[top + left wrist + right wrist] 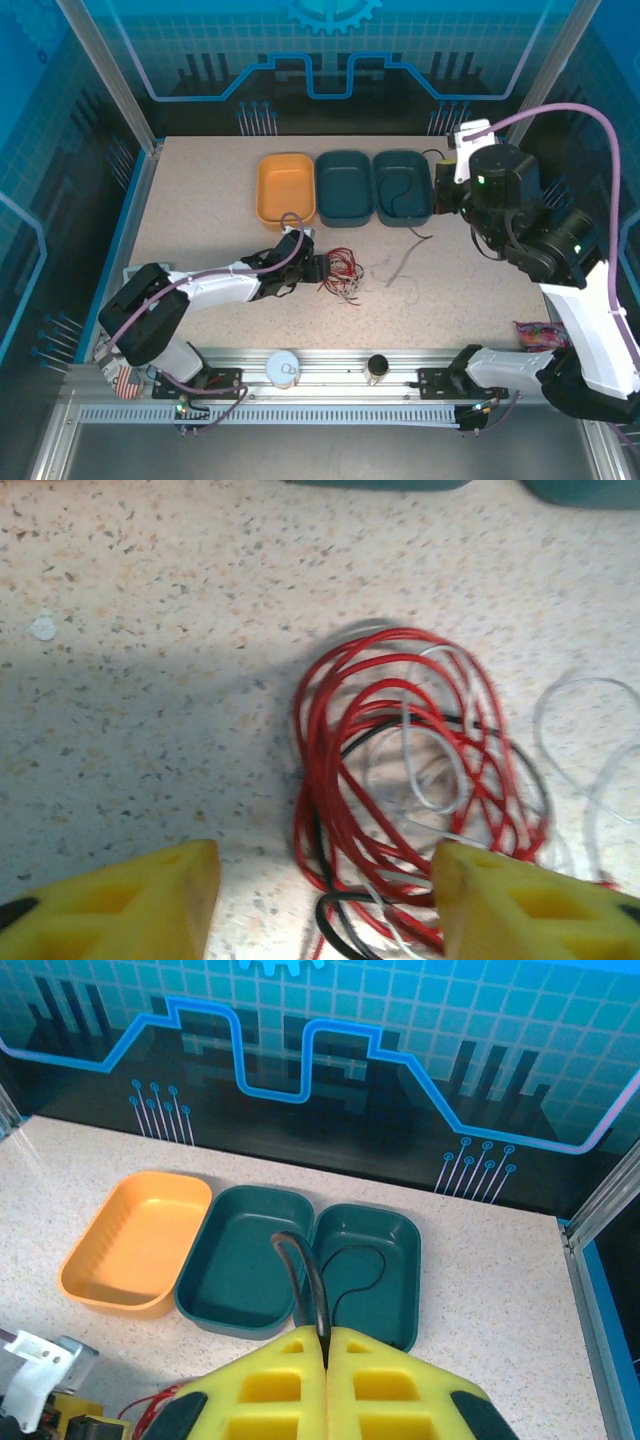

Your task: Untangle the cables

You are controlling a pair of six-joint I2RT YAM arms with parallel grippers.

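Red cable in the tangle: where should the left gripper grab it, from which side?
Take the red cable at its left edge in the left wrist view, where its loops run bunched together and mostly free of the white cable and black cable. It lies flat on the table, so come down from above; the left gripper stands open by that bunch.

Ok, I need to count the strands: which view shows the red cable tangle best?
Left wrist: the red cable tangle sits close up, loops distinct. Top external shows the tangle small; right wrist catches just a red sliver.
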